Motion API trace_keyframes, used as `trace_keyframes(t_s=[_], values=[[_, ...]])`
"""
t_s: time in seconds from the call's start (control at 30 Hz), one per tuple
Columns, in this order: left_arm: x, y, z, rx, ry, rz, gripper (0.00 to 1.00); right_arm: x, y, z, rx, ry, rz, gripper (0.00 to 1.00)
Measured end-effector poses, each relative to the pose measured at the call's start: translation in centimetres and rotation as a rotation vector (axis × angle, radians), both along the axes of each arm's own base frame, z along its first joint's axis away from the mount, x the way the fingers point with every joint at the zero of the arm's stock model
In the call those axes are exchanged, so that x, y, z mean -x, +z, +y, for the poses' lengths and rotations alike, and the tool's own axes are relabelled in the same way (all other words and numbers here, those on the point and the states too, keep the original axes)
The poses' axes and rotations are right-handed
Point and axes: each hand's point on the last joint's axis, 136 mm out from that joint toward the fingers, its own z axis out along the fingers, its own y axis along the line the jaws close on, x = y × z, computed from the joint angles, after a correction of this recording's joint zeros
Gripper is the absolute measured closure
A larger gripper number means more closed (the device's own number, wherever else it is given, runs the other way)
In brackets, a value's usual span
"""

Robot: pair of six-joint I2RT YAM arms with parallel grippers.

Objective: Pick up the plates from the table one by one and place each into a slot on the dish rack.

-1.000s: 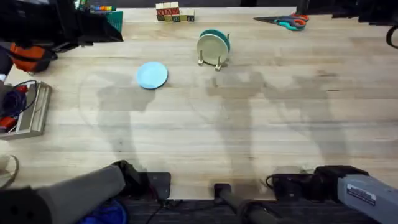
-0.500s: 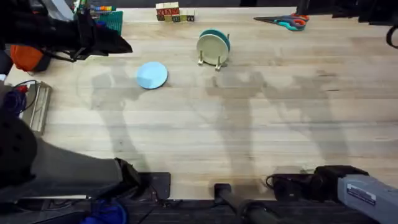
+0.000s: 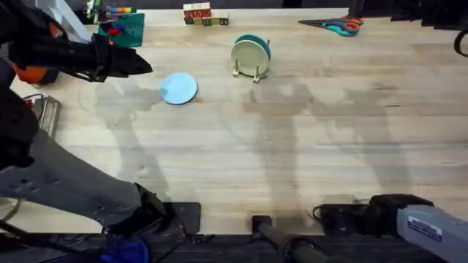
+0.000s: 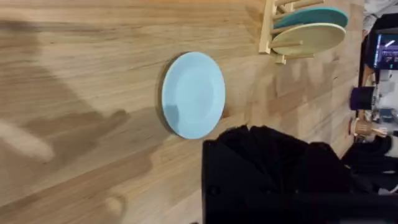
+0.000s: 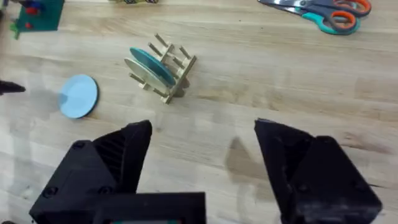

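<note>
A light blue plate (image 3: 178,88) lies flat on the table (image 3: 307,146), left of the dish rack (image 3: 251,69). In the rack's slots stand a cream plate (image 3: 246,55) and a teal plate (image 3: 260,44). My left gripper (image 3: 142,67) hovers just left of the blue plate and points toward it. The left wrist view shows the blue plate (image 4: 193,94) beyond its fingers (image 4: 273,168), which are shut with no gap, and the rack (image 4: 272,28) farther off. High at the table's far edge, my right gripper (image 5: 202,127) is open and holds nothing.
Scissors (image 3: 336,25) lie at the far right. Letter blocks (image 3: 201,14) and a green pegboard (image 3: 121,25) sit along the far edge. A grey device (image 3: 40,128) with cables and an orange object (image 3: 29,71) are at the left edge.
My left arm has swung in from the far left corner, and its gripper has dropped closer to the table beside the blue plate. The plate, the rack and the right arm have not moved.
</note>
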Motion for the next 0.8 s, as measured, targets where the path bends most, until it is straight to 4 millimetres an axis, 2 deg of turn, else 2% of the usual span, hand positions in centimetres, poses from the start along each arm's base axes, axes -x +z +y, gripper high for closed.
trace_keyframes(t_s=[0.8], values=[[-0.43, -0.45, 0.22, -0.011, -0.015, -0.027, 0.963, 0.0, 0.01, 0.0, 0.0, 0.0, 0.0, 0.008]])
